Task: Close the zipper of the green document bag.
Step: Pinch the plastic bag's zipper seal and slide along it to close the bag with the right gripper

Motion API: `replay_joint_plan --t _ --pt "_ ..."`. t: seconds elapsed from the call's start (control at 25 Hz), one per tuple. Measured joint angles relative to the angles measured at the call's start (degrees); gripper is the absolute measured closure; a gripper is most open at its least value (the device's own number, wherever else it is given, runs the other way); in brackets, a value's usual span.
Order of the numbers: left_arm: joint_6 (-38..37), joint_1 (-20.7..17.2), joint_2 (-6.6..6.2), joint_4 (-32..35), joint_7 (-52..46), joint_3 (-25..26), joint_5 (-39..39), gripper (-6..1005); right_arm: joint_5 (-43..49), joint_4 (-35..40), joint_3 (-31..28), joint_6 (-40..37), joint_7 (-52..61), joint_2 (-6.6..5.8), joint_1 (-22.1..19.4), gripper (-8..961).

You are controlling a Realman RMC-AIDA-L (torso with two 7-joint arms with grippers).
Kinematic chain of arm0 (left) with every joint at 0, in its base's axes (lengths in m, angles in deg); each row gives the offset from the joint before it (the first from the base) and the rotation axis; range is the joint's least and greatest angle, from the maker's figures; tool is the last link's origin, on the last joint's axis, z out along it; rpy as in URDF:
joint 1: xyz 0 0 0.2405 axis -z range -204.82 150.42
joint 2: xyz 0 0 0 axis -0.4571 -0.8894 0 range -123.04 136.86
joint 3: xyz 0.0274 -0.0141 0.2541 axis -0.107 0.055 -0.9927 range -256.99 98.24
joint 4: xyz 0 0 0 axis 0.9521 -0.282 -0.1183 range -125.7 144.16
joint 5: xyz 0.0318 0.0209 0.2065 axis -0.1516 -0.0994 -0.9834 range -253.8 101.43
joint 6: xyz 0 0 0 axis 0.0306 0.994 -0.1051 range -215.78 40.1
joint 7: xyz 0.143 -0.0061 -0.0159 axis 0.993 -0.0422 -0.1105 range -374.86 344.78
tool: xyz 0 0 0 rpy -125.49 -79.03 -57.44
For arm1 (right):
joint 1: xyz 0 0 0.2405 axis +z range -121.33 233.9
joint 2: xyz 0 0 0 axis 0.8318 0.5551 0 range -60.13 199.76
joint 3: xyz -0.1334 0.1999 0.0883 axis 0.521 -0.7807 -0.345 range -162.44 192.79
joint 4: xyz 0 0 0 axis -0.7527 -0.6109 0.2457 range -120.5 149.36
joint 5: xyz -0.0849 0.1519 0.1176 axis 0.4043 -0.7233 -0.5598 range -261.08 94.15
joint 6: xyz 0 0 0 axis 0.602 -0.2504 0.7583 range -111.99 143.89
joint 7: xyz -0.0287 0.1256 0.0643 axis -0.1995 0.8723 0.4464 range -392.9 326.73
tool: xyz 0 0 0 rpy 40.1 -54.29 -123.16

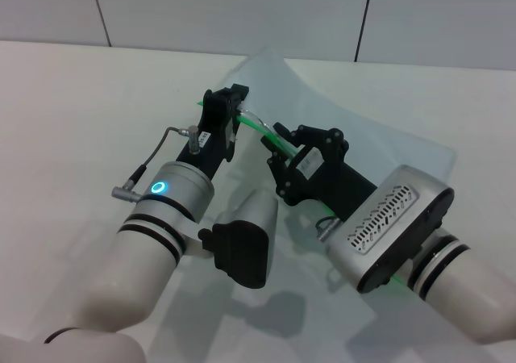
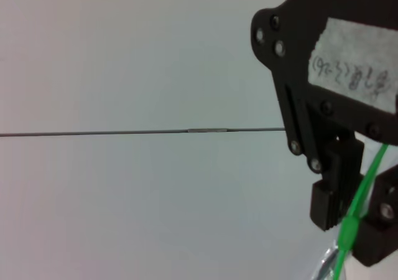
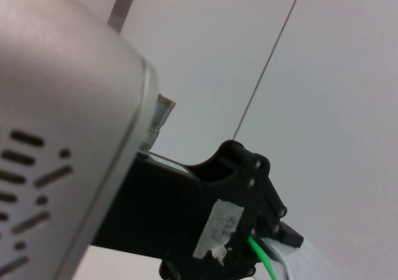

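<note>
Even, bright overhead light was seen throughout. Soft shadows were cast on the table (image 1: 72, 113) beneath both arms. Close parts were blurred in the wrist views.

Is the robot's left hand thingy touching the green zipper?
Touching. In the left wrist view the left end effector has the zipper pinched between its black fingers, and the head view shows that end effector closed on the green strip.

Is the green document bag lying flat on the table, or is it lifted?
Lifted at one side: the left gripper holds the zipper edge up, the right one is still closing on it, so the green document bag curves above the table.
</note>
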Motion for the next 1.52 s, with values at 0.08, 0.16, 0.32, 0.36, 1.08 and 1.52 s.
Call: replay_joint_plan --t 0.08,0.16,0.32,0.36,1.08,1.52 --pt "0.0 0.0 0.0 0.0 0.0 0.0 0.0 905 0.0 0.0 0.0 0.1 0.0 0.0 -0.1 753" --pt "-0.1 0.0 0.0 0.0 0.0 0.0 0.0 904 0.0 0.0 0.0 0.1 0.0 0.0 -0.1 766" --pt "-0.3 0.0 -0.07 0.0 0.1 0.0 0.0 903 0.0 0.0 0.2 0.1 0.0 0.0 -0.1 788" --pt "-0.4 0.0 -0.07 0.0 0.1 0.0 0.1 902 0.0 0.0 0.3 0.1 0.0 0.0 -0.1 792" --pt "-0.6 0.0 -0.1 0.0 0.6 0.0 0.0 896 0.1 0.3 0.4 0.0 0.0 0.0 0.2 812" --pt "-0.6 0.0 -0.09 0.0 0.8 0.0 -0.1 892 0.1 0.3 0.2 -0.3 0.0 0.0 0.3 828"
